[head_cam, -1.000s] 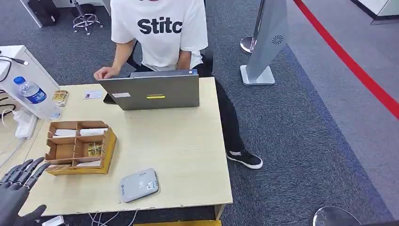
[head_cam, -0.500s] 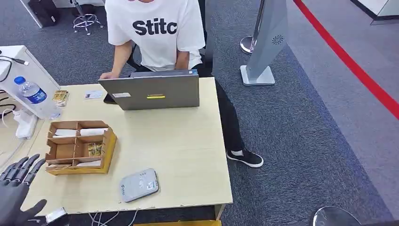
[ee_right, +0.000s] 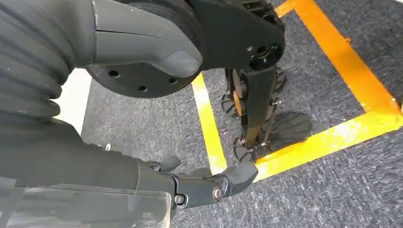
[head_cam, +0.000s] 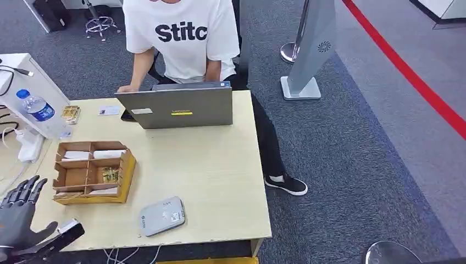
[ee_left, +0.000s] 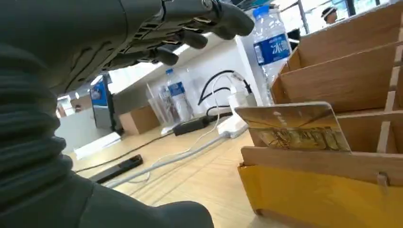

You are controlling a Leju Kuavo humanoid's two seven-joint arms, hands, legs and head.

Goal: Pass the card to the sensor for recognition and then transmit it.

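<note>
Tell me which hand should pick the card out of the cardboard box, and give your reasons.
Left. The left hand is raised at the table's near left corner, open, close beside the cardboard box, and its wrist view looks straight at the gold card standing in it. The right hand hangs low over the carpet.

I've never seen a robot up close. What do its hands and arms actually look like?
The left hand is dark grey, almost black, with slim jointed fingers ending in rounded tips and a thicker thumb. A grey ribbed cover wraps each wrist. The right hand looks alike: dark, smooth shells with small round pivot pins at the joints.
</note>
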